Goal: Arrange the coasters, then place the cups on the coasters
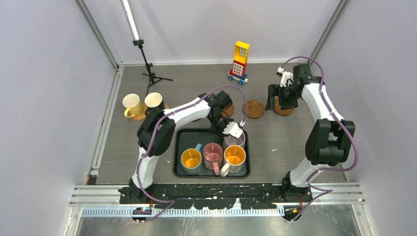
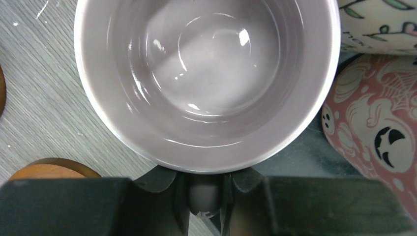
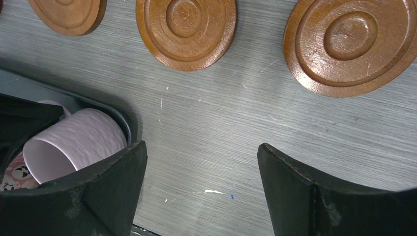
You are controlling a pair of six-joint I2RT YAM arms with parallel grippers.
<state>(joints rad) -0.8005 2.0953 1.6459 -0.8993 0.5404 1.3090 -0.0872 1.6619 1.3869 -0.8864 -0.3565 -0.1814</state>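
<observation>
We see the left jaws clenched on the handle of the pale lilac mug (image 1: 235, 139), which is at the far right corner of the black tray (image 1: 178, 147), behind the blue mug (image 1: 191, 161), the pink mug (image 1: 213, 155) and the whitish mug (image 1: 234, 158); whether it rests on the tray floor we cannot tell. The right jaws stand released and empty over the desk (image 1: 275, 142) near a row of bare coasters (image 3: 186, 29), while two cream mugs (image 1: 132, 105) already stand on coasters at the far left.
</observation>
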